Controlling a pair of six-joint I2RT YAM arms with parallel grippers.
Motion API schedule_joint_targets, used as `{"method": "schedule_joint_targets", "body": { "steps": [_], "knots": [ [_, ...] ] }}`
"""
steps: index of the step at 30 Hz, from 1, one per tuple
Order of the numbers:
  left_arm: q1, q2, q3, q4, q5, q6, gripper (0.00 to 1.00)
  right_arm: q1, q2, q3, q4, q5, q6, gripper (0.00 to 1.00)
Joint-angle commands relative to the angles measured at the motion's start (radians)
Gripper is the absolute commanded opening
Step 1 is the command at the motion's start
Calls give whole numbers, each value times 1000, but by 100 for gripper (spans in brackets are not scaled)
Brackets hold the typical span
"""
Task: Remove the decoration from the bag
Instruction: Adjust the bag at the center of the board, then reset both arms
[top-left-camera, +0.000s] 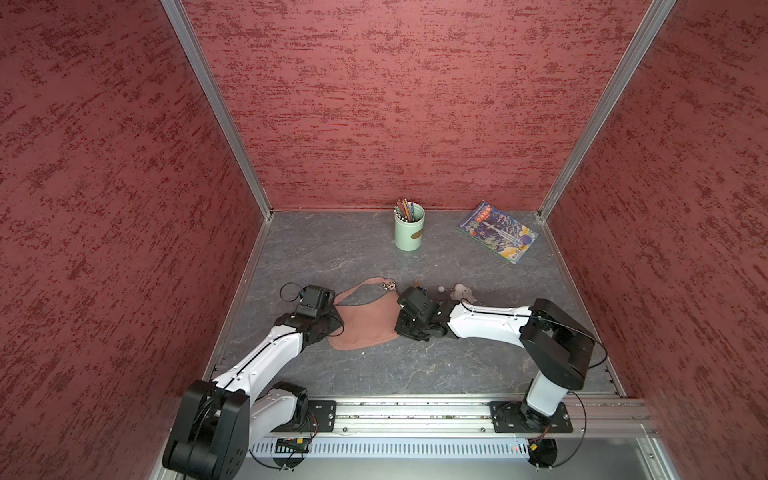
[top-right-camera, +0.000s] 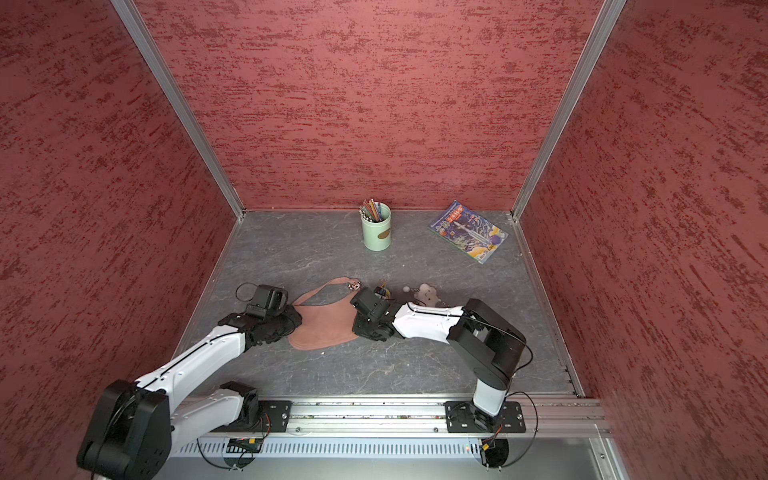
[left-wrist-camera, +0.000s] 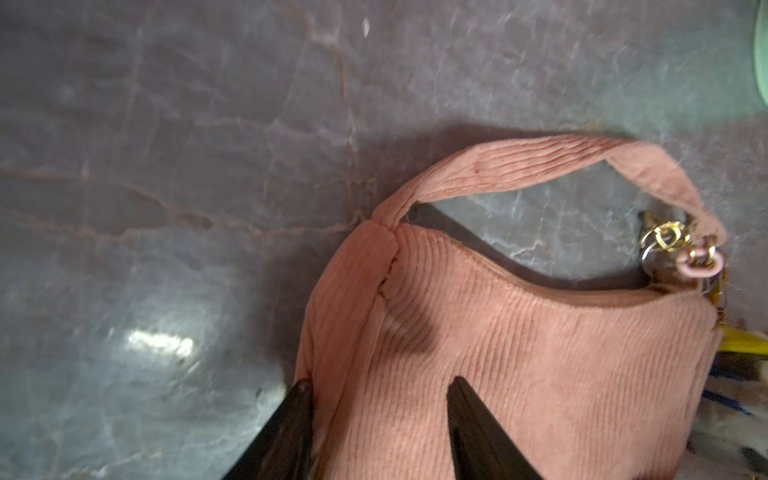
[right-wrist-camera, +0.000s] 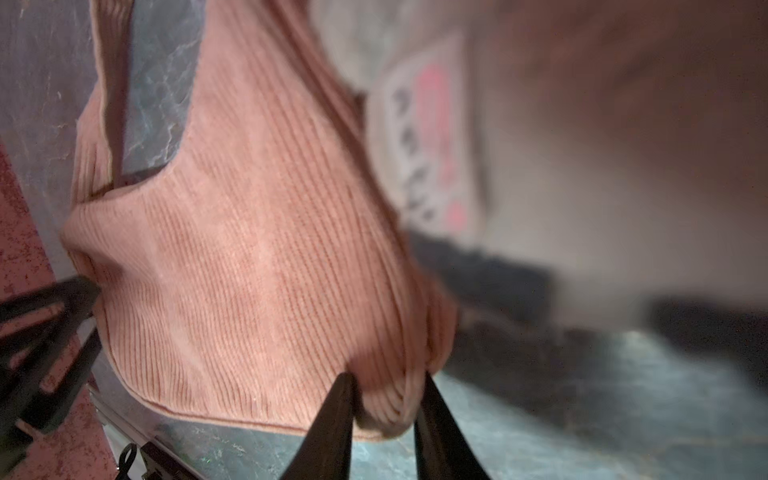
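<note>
Bag (top-left-camera: 365, 322) lies flat mid-table (top-left-camera: 332, 249) between my two arms, strap (left-wrist-camera: 519, 162) arched toward the back wall. My L gripper (left-wrist-camera: 380, 382) sits about half closed across one end of the bag, fabric filling the gap. It doesn't look like a hold: the cloth below the fingers lies flat, unpinched. My R gripper (right-wrist-camera: 387, 376) is narrow, pinching a bunched fold at the opp. corner.

Handling, as I judge it: soft ribbed cloth, light, no stiffness. It puckers wherever I nip it and will drag or fold rather than resist. Pinning the body from both ends makes sense, but the cloth isn't where the work is. The rings (left-wrist-camera: 665, 239) at the strap's end, gold w/ a small pink loop (left-wrist-camera: 702, 262), are hard, tiny, prob. slippery. That's where to take hold, close in, w/ the bag kept taut so it doesn't trail along.

A pale charm (top-left-camera: 461, 291) lies on the table beyond my R arm, apart from the bag.

Containers: green cup (top-left-camera: 409, 237) at the back, upright, full of pencils (top-left-camera: 404, 210). Bag's zip looks shut, contents unseen. Book (top-left-camera: 497, 232) lies flat in the back corner.
</note>
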Motion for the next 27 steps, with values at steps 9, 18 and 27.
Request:
{"method": "schedule_joint_targets", "body": {
  "steps": [9,18,27],
  "knots": [
    [149,-228,101,-157,-12,126,63,-69,-341,-40,-315,181,-299,69],
    [-3,-258,34,278,-268,534,74,-408,-655,-268,33,507,-933,92],
    [119,-68,-116,755,-331,609,85,-763,-681,-564,598,589,-1070,98]
  ]
}}
